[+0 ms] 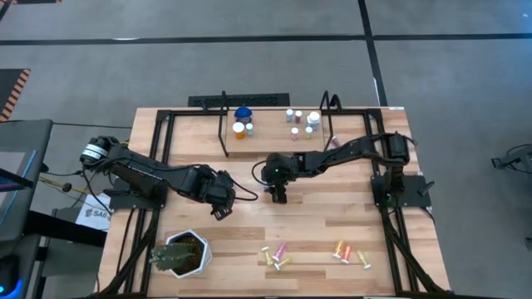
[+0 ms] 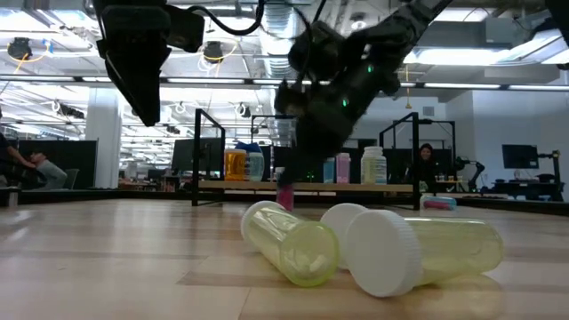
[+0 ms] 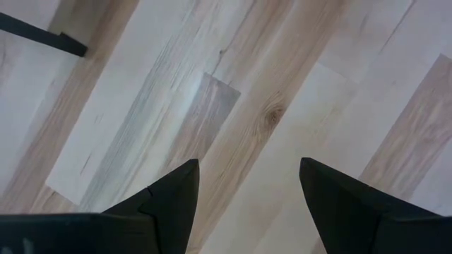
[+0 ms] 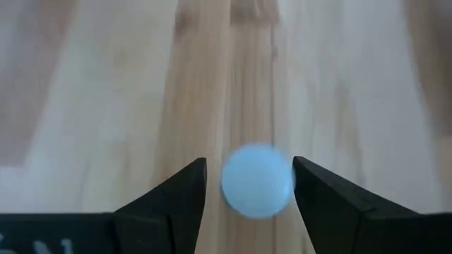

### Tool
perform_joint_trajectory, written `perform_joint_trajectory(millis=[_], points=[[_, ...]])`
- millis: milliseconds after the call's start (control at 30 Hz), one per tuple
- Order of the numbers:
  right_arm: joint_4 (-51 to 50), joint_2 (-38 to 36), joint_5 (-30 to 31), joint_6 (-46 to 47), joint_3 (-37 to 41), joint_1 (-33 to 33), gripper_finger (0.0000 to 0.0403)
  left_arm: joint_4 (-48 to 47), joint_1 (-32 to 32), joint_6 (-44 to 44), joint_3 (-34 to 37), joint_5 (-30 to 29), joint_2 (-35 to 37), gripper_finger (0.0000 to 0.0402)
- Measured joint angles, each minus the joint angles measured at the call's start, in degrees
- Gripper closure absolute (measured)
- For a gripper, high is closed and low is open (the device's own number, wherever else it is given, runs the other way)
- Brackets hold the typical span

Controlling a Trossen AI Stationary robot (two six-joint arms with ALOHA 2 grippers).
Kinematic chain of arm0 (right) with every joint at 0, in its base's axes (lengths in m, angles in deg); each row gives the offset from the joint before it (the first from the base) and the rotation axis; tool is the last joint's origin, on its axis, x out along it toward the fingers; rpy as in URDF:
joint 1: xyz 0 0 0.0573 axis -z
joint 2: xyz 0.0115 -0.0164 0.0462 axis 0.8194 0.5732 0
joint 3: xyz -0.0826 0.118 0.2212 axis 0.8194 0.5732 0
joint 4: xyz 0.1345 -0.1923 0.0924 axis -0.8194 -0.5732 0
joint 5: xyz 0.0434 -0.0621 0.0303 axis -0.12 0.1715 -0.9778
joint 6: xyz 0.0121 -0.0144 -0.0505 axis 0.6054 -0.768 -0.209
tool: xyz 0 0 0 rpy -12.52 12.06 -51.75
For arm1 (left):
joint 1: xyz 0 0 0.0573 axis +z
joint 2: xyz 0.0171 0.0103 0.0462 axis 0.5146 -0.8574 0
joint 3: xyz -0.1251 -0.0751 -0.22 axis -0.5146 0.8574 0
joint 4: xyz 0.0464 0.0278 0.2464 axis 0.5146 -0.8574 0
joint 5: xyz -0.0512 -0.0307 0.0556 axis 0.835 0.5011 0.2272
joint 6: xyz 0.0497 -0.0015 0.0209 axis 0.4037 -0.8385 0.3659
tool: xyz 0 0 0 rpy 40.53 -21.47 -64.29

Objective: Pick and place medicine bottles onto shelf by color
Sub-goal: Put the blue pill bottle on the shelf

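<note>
**Shelf** [image 1: 274,141]: wood plank with black rod uprights, at the table's far edge. Loaded in 2 groups. One end held a blue-lidded bottle [image 1: 243,114] with an orange bottle and a small white-capped one beside it. The other end held about 5 blue, pink and white bottles [image 1: 299,121]. These counted as placed and appeared mixed in color.

**Right gripper** [image 1: 277,193]: over the table's middle, just in front of the shelf, pointing down. In the right wrist view its fingers [image 4: 176,190] stood apart with a white cap [image 4: 257,181] between them, a narrow gap showing on each side. In the low view a pink vial [image 2: 285,196] stood upright on the table under this gripper. Whether the pads touched it could not be told; judged not gripped.

**Left gripper** [image 1: 221,202]: waiting over bare table, left of centre. Fingers [image 3: 169,201] apart, nothing between them.

**Loose stock, near edge**: a cluster of yellow and pink bottles [image 1: 277,256] lying on their sides, and a second cluster of orange and yellow ones [image 1: 349,252] to its right; roughly 7 in all, exact count unclear. The low view showed 2 yellow bottles [image 2: 293,242] lying close to the camera.

**Plant** [image 1: 179,252]: white pot, near left corner; not part of the job.

**Progress, judged**: about half done. Orange, blue and pink were begun on the shelf; no yellow had been shelved yet. The pink vial and both near-edge clusters remained.
</note>
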Motion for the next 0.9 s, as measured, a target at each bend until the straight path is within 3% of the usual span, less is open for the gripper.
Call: perform_joint_trajectory(millis=[900], points=[[-1.7, -0.6, 0.0, -0.2, 0.0, 0.8, 0.0232, 0.0, 0.0, 0.0, 0.0, -0.5, 0.0, 0.0169]])
